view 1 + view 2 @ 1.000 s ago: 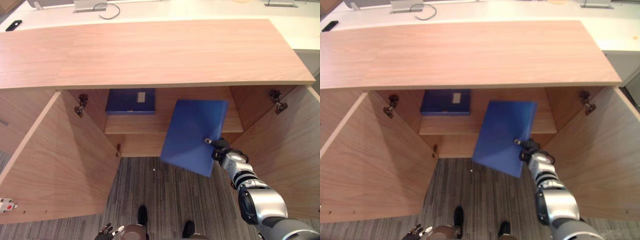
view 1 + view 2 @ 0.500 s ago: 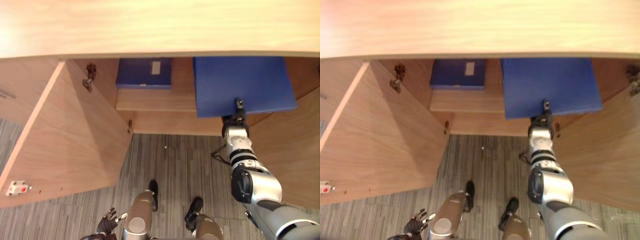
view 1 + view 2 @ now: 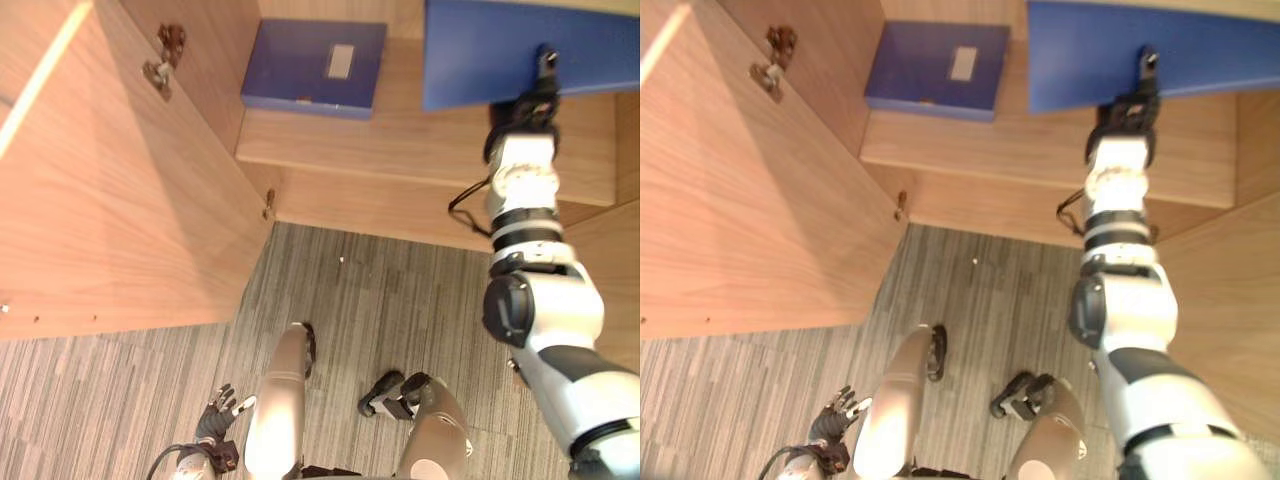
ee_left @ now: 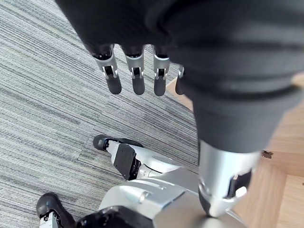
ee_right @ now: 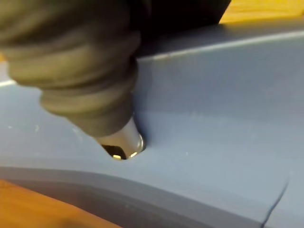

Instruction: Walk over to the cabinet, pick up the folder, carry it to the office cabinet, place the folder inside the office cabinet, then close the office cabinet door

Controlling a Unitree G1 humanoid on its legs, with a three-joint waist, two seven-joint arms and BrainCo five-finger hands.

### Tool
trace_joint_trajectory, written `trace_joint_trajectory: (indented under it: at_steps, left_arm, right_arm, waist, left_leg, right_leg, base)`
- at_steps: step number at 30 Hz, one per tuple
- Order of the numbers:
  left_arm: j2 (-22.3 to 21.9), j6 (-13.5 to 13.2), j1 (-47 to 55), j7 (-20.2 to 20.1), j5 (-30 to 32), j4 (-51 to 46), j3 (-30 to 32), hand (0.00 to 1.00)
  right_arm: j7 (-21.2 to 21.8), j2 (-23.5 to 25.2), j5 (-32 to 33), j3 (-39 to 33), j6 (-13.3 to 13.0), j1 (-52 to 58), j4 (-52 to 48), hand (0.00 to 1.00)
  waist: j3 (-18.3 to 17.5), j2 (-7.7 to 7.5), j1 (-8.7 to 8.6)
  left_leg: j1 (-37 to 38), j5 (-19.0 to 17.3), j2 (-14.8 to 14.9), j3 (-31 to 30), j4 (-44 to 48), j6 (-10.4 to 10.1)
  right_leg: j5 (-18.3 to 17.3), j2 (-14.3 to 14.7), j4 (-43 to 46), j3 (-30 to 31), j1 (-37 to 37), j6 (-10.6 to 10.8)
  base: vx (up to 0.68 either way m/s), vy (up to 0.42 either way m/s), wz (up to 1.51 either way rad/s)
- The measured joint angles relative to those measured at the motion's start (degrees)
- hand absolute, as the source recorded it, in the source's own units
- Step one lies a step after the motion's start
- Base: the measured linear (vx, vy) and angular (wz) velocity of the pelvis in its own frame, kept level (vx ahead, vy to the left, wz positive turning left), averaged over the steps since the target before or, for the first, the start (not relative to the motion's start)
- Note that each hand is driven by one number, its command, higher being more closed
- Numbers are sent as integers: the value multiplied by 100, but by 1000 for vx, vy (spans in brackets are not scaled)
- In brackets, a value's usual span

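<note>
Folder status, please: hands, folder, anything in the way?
Right hand shut on blue folder, held over the cabinet shelf. Left hand open, hanging beside the left leg. Second blue folder lies on the shelf, to the left, apart.

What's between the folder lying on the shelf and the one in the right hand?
Just bare shelf, between the lying folder and the held folder in the right hand; both eye views show it.

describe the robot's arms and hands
The right arm is silver-grey, built of rounded segments with black bands and a dark round joint. The right hand wears a dark ribbed cover. The left hand has the same cover, with silver fingers ending in dark tips.
</note>
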Motion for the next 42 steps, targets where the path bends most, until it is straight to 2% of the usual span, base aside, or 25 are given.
trace_joint_trajectory:
  at_steps: [7,11,14,24,32,37,42]
  left_arm:
    - [-7,12,-14,186,-121,-125,-180,0]
    - [-3,29,-13,274,-118,-132,-202,0]
    - [-2,29,-21,286,-121,-144,-243,0]
    - [-8,64,-22,371,-146,-177,-297,0]
    - [-36,69,-22,431,-266,-178,-270,0]
    - [-58,70,-22,433,-270,-176,-240,0]
    - [-95,74,-79,435,-266,-66,-107,0]
  right_arm:
    - [-478,-461,472,168,-238,-206,164,100]
    - [-735,-614,623,473,-245,-211,575,100]
    - [-852,-680,673,777,-239,-213,727,100]
    - [-1038,-791,683,1820,-130,-378,1126,100]
    - [-1048,-1134,893,1863,-148,-550,1126,100]
    - [-1033,-1382,893,1965,-251,-849,1108,100]
    - [-1027,-1399,893,1926,-294,-852,1102,100]
  waist:
    - [55,39,43]
    - [59,48,53]
    - [94,114,62]
    - [138,224,87]
    - [133,234,93]
    - [130,239,102]
    - [129,241,99]
  left_leg:
    - [-586,47,-164,-75,294,-71]
    - [-913,72,-189,-96,488,-81]
    - [-1090,69,-185,-100,652,-82]
    - [-1538,93,-215,-95,1004,-128]
    - [-1650,235,-375,-143,929,-174]
    - [-1677,363,-457,-234,772,-226]
    - [-1604,471,-479,-276,597,-272]
  right_leg:
    - [-283,-321,618,3,-537,-80]
    - [-376,-420,908,33,-858,-157]
    - [-435,-480,1118,84,-1042,-208]
    - [-636,-659,1693,263,-1558,-285]
    - [-700,-822,1810,195,-1640,-369]
    - [-700,-840,1758,79,-1618,-369]
    - [-699,-822,1659,-5,-1537,-370]
  base:
    - [-99,-22,15]
    - [-50,0,5]
    - [-40,3,1]
    - [-63,-6,1]
    - [-15,-35,11]
    - [-17,-40,12]
    - [-10,-46,7]
